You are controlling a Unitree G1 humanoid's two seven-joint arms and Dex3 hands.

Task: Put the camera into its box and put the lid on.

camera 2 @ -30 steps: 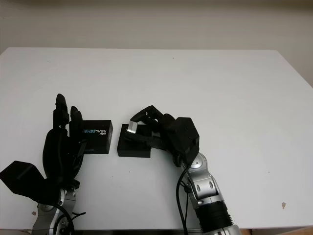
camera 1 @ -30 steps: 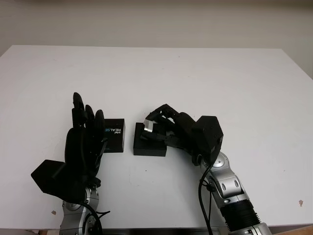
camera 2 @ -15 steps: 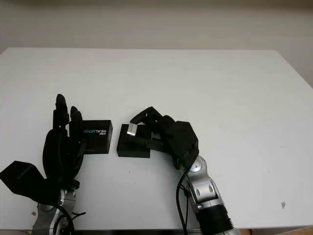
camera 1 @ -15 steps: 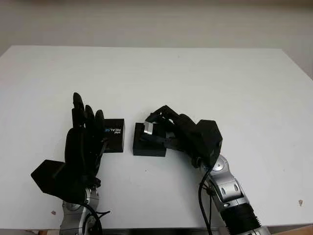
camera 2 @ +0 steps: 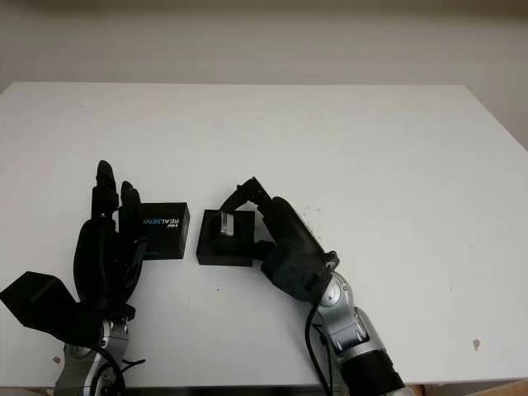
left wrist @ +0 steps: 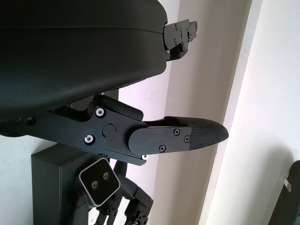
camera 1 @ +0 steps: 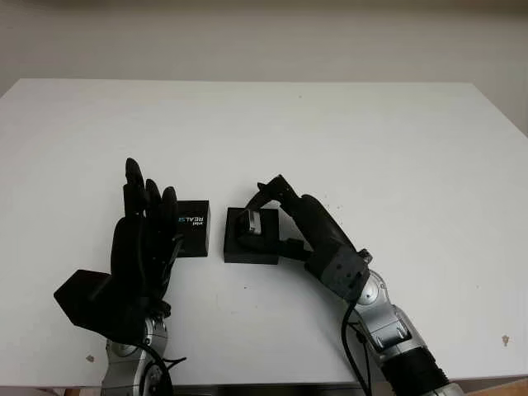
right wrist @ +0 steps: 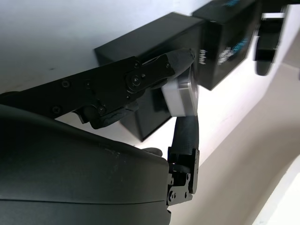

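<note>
On the white counter (camera 1: pixel 346 132), the right hand (camera 1: pixel 285 216) pinches the silver camera (camera 1: pixel 252 222) over the open black box (camera 1: pixel 250 244). Just beside the box lies the lid (camera 1: pixel 192 228), printed "REALSENSE". The left hand (camera 1: pixel 140 247) stands open against the lid's outer side, holding nothing.

Brushed silver metal camera (camera 1: pixel 250 223), matt black box (camera 1: pixel 247 248), smooth matt white table (camera 1: pixel 346 140)
</note>
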